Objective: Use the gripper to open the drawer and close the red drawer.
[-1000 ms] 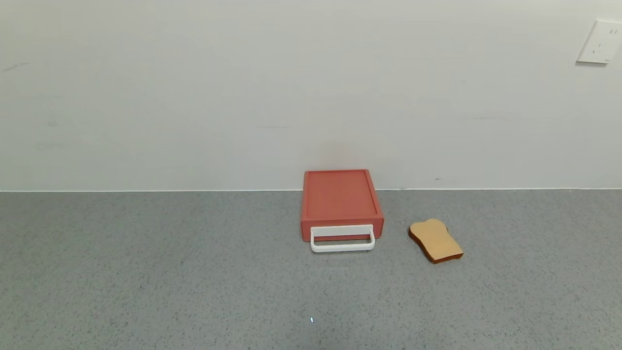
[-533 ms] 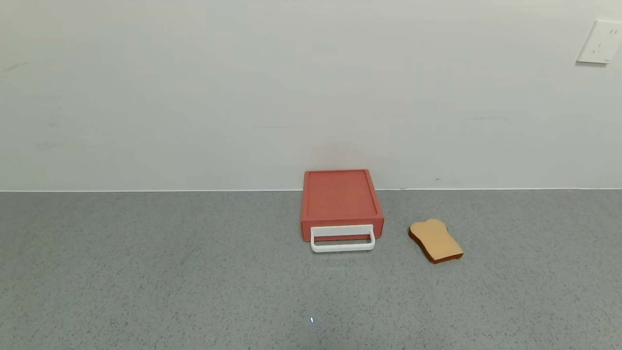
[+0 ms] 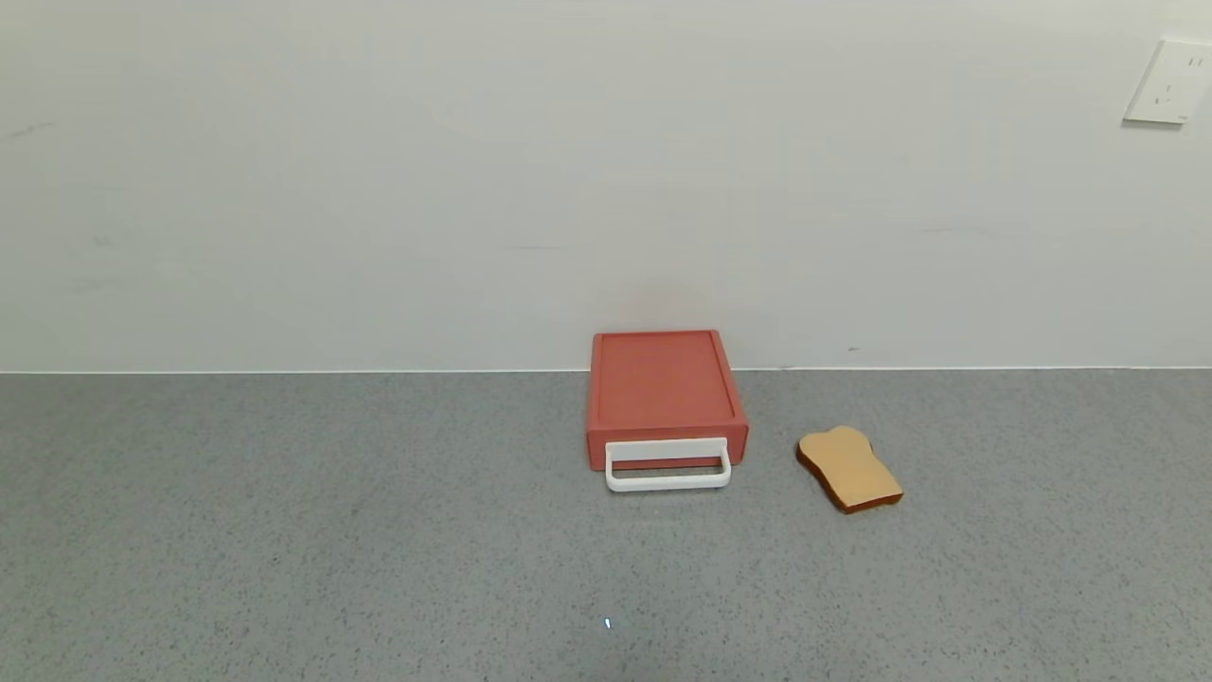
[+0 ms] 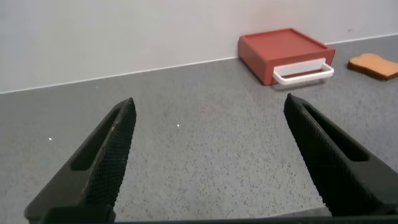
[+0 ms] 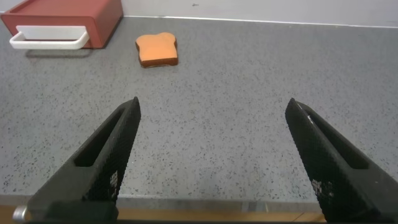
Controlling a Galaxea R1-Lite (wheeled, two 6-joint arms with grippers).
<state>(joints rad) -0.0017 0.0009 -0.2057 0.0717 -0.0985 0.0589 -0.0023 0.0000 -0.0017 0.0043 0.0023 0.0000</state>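
Drawer [image 3: 666, 398] is seated against the wall on the table [image 3: 284, 530], shut, white handle [image 3: 668, 467] untouched. Approach is just begun. Left end effector [image 4: 208, 155] and right end effector [image 5: 211, 155] are spread, well apart from the drawer. Next, the handle must be hooked and pulled.

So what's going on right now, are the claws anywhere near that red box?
Left gripper and right gripper open, far back. Red drawer shut against wall, white handle untouched. Toast slice beside it, apart.

A grey speckled counter [image 3: 284, 530] carries the red drawer [image 3: 663, 388] and a toast slice [image 3: 849, 469].
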